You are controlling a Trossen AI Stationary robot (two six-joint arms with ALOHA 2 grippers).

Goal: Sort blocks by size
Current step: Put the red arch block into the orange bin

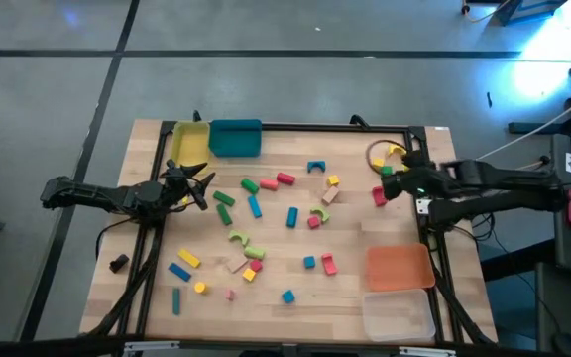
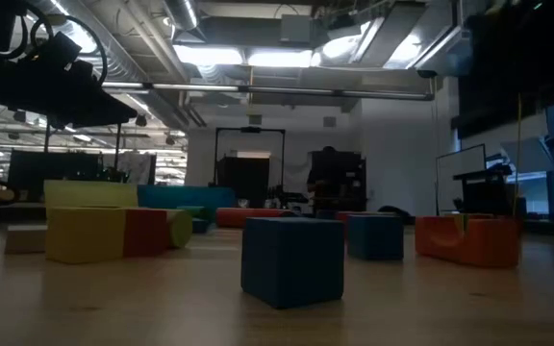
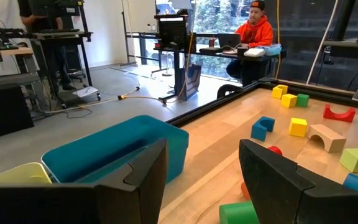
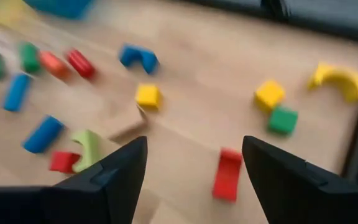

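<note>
Many small coloured blocks (image 1: 266,223) lie scattered flat on the wooden table, among them cubes, bars, cylinders and arches. My left gripper (image 1: 204,188) hovers open and empty at the table's left, beside the yellow tray (image 1: 188,144) and the teal tray (image 1: 234,137). Its wrist view shows its open fingers (image 3: 204,180) facing the teal tray (image 3: 117,149). My right gripper (image 1: 393,186) is open and empty at the table's right. A red block (image 4: 227,174) lies on the table ahead of its fingers (image 4: 194,168), with a green cube (image 4: 283,119) and a yellow cube (image 4: 270,94) beyond.
An orange tray (image 1: 399,266) and a clear tray (image 1: 398,315) stand at the near right. A yellow arch (image 1: 395,151) lies at the far right. A raised black rim (image 1: 295,127) edges the table. A person in orange (image 3: 258,31) sits beyond it.
</note>
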